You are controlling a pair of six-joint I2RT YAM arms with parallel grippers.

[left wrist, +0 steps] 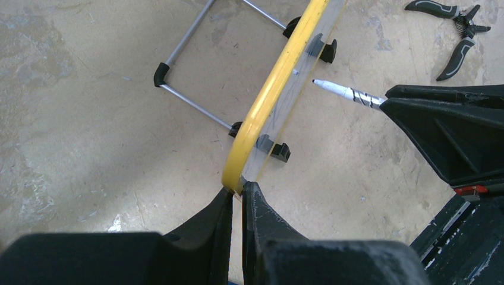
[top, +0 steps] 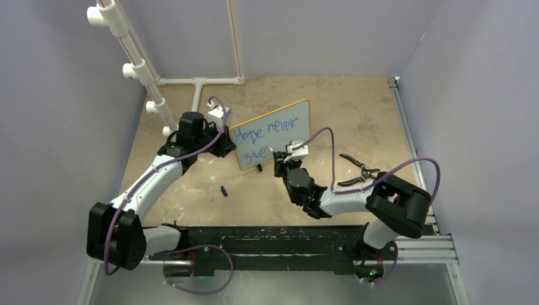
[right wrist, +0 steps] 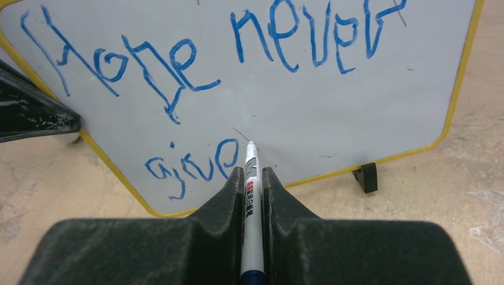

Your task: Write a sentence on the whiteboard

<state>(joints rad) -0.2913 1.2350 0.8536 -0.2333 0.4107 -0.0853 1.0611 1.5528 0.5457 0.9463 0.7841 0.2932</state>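
Your left jaws pinch the whiteboard; press the marker, clamped in your right jaws, lightly, right of "give".

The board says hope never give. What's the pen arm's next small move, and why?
Probably ease the right end effector forward so the tip of the marker meets the whiteboard just right of "give", starting the next letter. The tip looks slightly off the surface, with the left end effector gripping its edge.
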